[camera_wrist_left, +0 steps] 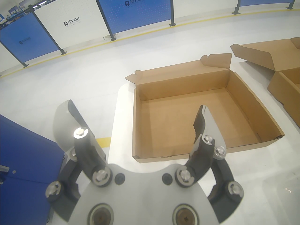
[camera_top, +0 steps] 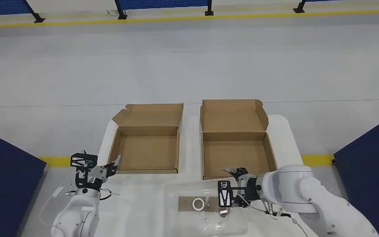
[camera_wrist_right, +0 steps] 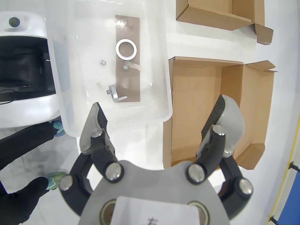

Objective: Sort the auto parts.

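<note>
Looking down in the top view, two open cardboard boxes sit on the white table [camera_top: 190,148]: the left box [camera_top: 148,153] at 11 o'clock and the right box [camera_top: 237,155] at 1 o'clock, just beside each other. A clear bin [camera_top: 237,224] lies at 6 o'clock, with a pale ring [camera_top: 198,204] on a brown strip [camera_top: 186,204] inside it. The left gripper [camera_top: 111,165] hovers at 8 o'clock, off the left box's near corner. The right gripper [camera_top: 231,191] hangs at 5 o'clock, over the bin's end and the right box's near edge.

From the left wrist view, the left gripper [camera_wrist_left: 136,108] is released, jaws wide with nothing between them, facing the left box [camera_wrist_left: 185,83]; the right box [camera_wrist_left: 283,80] stands beside it.

From the right wrist view, the right gripper [camera_wrist_right: 159,103] is likewise released and holds nothing, one finger above the bin [camera_wrist_right: 167,94], the other above the right box [camera_wrist_right: 194,106]. In the bin, the ring [camera_wrist_right: 126,49] lies on the brown strip [camera_wrist_right: 131,83]. A metal lever part [camera_wrist_right: 116,93] lies at the strip's end nearest the gripper. One small nut [camera_wrist_right: 125,67] rests on the strip and another nut [camera_wrist_right: 102,62] just beside it. The left box [camera_wrist_right: 211,1] lies beyond the right one.
</note>
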Robot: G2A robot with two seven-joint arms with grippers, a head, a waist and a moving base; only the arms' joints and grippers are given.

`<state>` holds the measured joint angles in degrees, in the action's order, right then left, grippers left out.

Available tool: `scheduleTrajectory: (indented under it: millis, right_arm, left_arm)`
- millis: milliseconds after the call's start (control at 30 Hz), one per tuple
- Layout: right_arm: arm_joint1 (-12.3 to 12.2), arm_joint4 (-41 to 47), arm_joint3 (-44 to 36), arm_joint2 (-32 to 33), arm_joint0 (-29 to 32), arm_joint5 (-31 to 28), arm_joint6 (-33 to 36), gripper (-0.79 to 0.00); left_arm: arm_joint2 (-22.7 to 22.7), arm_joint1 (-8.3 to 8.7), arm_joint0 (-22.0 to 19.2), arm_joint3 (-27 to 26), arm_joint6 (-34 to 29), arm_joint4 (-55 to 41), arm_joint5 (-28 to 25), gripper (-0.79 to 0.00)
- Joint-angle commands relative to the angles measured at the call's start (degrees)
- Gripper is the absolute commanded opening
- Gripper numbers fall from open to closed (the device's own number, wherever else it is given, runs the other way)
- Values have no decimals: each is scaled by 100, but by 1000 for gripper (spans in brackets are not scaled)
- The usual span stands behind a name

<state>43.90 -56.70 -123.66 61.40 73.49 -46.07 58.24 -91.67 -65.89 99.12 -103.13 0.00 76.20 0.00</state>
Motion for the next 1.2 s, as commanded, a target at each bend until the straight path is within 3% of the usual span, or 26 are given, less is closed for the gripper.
scheduleTrajectory:
  millis: [0,133,367,633,1000,1167]
  right_arm:
    - [-86,84,-3,-244,-138,94,93,0]
    - [-315,624,34,-938,-681,408,408,0]
    - [-665,1857,47,-2567,-2353,1183,1183,0]
    - [-627,2878,306,-4357,-4239,1617,1616,0]
    - [-622,2821,309,-4380,-4207,1620,1611,0]
    - [-489,2510,347,-4564,-4139,1756,1737,0]
  left_arm:
    - [0,0,0,0,0,0,0,0]
    - [0,0,0,0,0,0,0,0]
    - [0,0,0,0,0,0,0,0]
    - [0,0,0,0,0,0,0,0]
    - [0,0,0,0,0,0,0,0]
    - [0,0,0,0,0,0,0,0]
